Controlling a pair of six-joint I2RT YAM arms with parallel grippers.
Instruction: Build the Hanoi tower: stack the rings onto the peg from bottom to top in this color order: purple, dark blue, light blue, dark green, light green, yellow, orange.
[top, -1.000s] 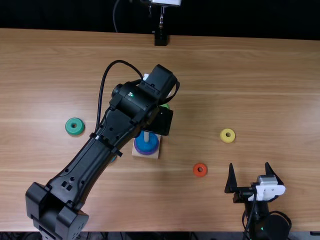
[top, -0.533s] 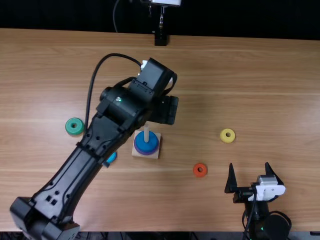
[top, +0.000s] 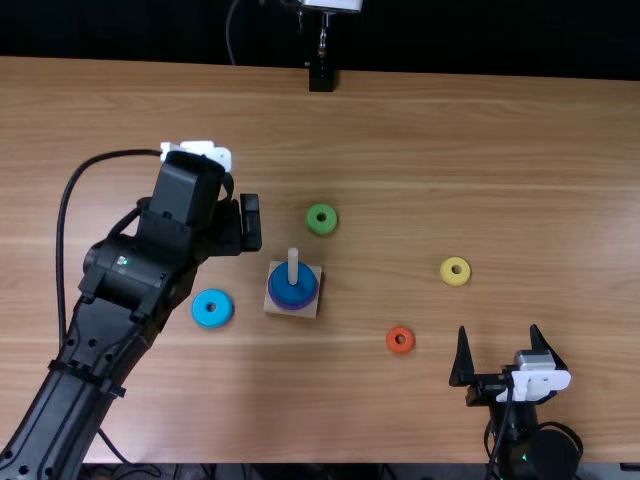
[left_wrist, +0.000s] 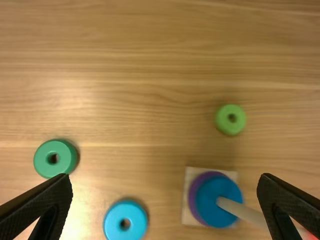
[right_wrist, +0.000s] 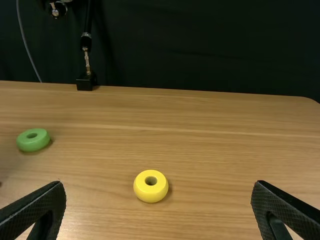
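Note:
My left gripper (top: 250, 223) hangs over the table up and left of the peg base (top: 277, 302); in the left wrist view the gripper (left_wrist: 166, 184) is open and empty. On the peg (top: 293, 265) the dark blue ring (top: 290, 289) rests above the purple ring (top: 303, 301). The light blue ring (top: 212, 308) lies left of the base, the light green ring (top: 321, 219) beyond it. In the left wrist view the dark green ring (left_wrist: 52, 158) lies flat. Rightward are the orange ring (top: 400, 340) and yellow ring (top: 455, 271). My right gripper (top: 498, 340), likewise the gripper (right_wrist: 157, 189), stands open.
A black stand (top: 321, 77) holding a metal rod is at the table's far edge. The left arm covers the table's left part in the top view, with its cable looping beside it. The right arm is at the near right edge.
The left gripper has moved left, away from above the peg area, uncovering the light green and light blue rings. Its arm now covers the dark green ring. The right arm has kept still.

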